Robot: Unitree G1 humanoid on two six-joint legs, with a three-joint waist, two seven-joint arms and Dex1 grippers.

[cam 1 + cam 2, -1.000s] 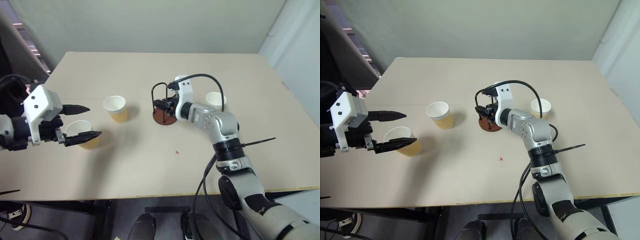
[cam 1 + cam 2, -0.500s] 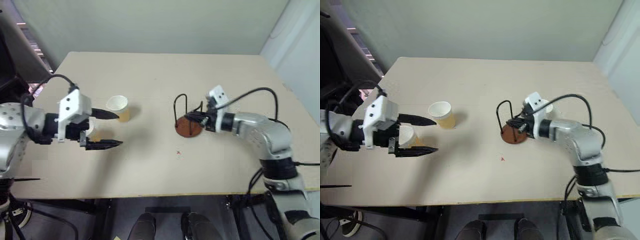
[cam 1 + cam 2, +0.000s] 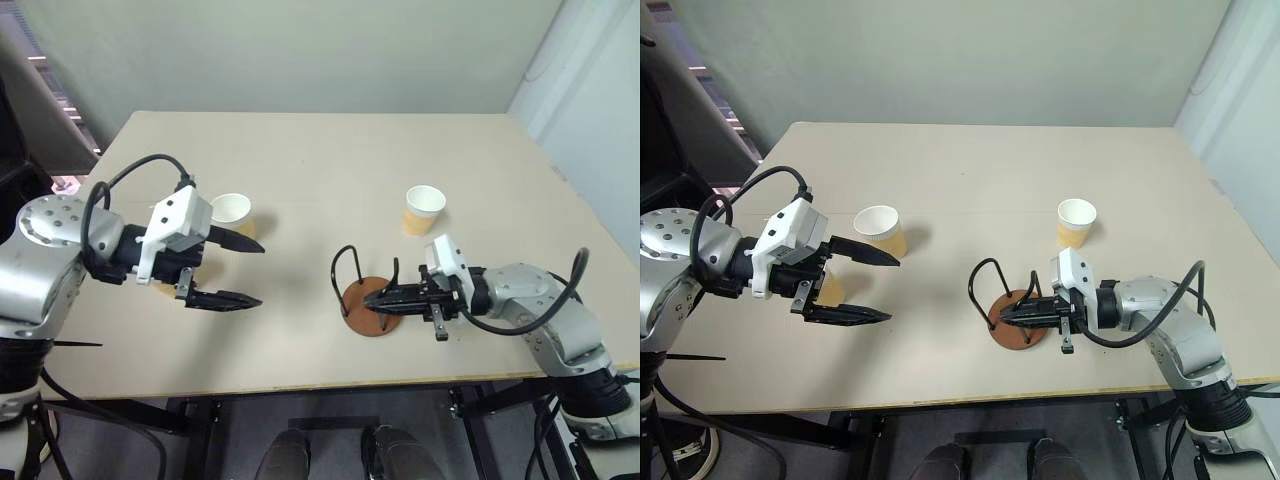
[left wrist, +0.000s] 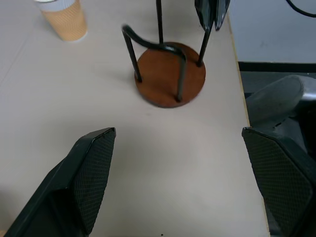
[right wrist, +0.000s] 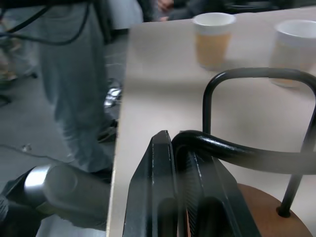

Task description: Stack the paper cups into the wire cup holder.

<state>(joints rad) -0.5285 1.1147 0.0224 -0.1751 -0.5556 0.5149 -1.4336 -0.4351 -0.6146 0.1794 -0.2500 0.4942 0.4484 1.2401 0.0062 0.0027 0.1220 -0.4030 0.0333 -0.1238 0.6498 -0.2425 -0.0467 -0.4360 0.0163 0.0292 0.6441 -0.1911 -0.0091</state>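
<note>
3 paper cups on bench, all upright: one twd right edge, one twd left edge, third behind left gripper, jaws wide, empty. 1 wire cup holder nr front edge, upright. Right gripper jaws clamped on holder's wire loop.

My right gripper has its two black fingers pinched on a black wire loop of the wire cup holder; its reddish-brown disc base sits just below; beyond it two paper cups stand upright on the beige table; a person's grey trouser leg stands beside the table edge.
</note>
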